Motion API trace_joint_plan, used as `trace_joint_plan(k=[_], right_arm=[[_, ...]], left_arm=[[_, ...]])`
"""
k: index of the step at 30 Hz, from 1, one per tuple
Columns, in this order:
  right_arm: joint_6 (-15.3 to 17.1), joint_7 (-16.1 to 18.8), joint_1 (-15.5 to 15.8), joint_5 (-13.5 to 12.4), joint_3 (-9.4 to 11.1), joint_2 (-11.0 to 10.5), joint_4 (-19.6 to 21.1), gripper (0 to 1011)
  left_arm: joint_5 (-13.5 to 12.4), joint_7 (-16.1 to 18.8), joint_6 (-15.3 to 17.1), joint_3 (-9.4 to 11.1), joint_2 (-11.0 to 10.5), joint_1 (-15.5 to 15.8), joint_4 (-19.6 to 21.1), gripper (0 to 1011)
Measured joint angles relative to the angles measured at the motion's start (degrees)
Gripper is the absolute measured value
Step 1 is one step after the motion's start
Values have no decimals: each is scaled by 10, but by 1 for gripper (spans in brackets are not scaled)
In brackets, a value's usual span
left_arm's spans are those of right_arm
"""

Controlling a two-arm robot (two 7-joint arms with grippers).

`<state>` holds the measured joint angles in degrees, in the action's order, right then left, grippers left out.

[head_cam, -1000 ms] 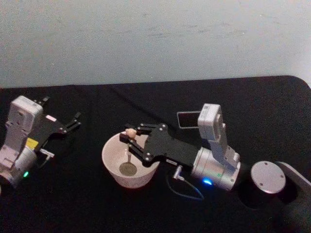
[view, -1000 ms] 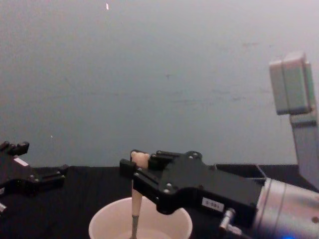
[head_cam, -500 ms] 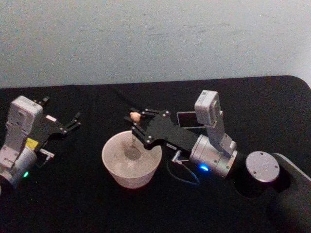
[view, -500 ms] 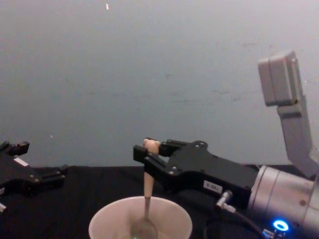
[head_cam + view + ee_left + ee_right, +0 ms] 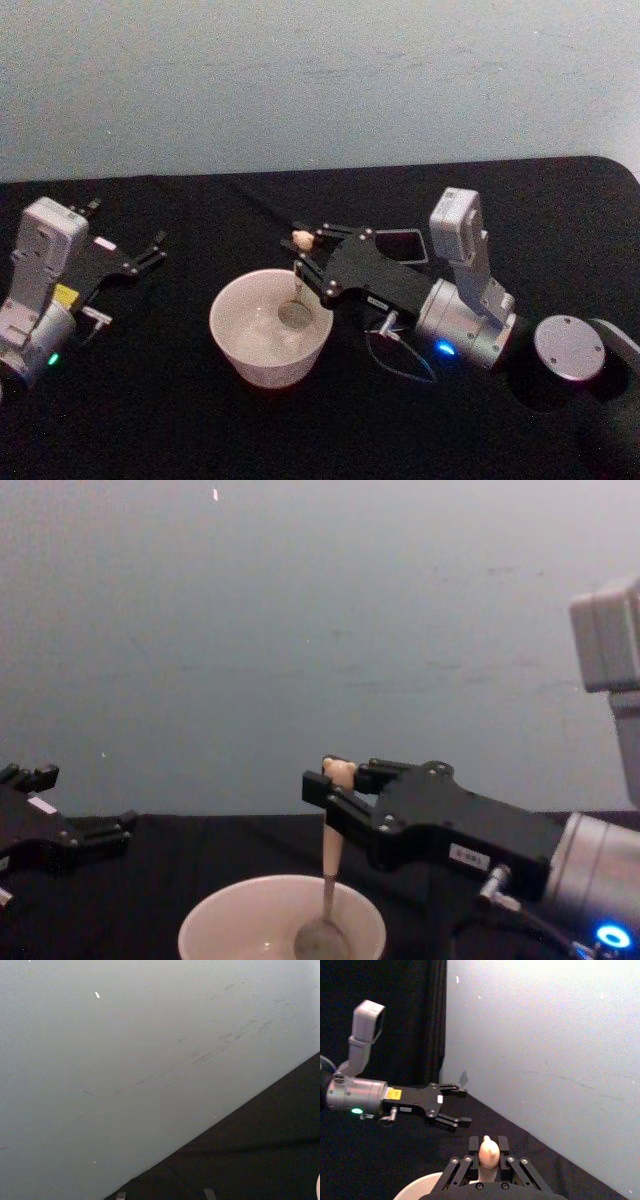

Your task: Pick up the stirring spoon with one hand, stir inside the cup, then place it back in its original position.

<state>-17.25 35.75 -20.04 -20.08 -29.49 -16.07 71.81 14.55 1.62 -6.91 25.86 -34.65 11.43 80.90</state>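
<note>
My right gripper (image 5: pixel 303 252) is shut on the beige handle of the stirring spoon (image 5: pixel 297 278), just below its tiny bear head (image 5: pixel 338 770). The spoon hangs upright over the right side of the cream-white cup (image 5: pixel 243 340), its shiny metal bowl (image 5: pixel 321 940) down inside near the inner wall. In the right wrist view the bear head (image 5: pixel 488 1151) pokes up between the fingers, with the cup rim (image 5: pixel 417 1186) below. The dark grey square holder (image 5: pixel 412 243) stands behind the right arm, mostly hidden. My left gripper (image 5: pixel 158 248) rests open at the table's left.
The black table (image 5: pixel 180 420) ends at a pale wall (image 5: pixel 320 80) behind. A round grey joint cap (image 5: pixel 568 348) of the right arm sits at the right. A thin cable (image 5: pixel 400 358) loops under the right wrist.
The right gripper has carried the spoon to the right inside the cup, from the left-centre to the right side. The left arm has stayed still.
</note>
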Motion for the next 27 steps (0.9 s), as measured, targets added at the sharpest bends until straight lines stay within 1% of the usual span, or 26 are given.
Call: trace_joint_plan(k=[5, 9, 13, 17, 20, 27], right_arm=[[2, 10, 14, -6, 1, -14, 23, 214], [7, 22, 25, -9, -5, -27, 43, 214], [9, 30, 30, -12, -13, -30, 53, 214], [10, 35, 29, -15, -22, -26, 55, 214], [10, 34, 23, -15, -27, -18, 50, 214], [10, 19, -3, -12, -30, 6, 16, 214]], left_arm=[[0, 0, 0, 0, 0, 0, 0, 1001], [0, 0, 0, 0, 0, 0, 0, 1001], [0, 0, 0, 0, 0, 0, 0, 1001], [0, 0, 0, 0, 0, 0, 0, 1001], [0, 0, 0, 0, 0, 0, 0, 1001], [0, 0, 0, 0, 0, 0, 0, 1001]])
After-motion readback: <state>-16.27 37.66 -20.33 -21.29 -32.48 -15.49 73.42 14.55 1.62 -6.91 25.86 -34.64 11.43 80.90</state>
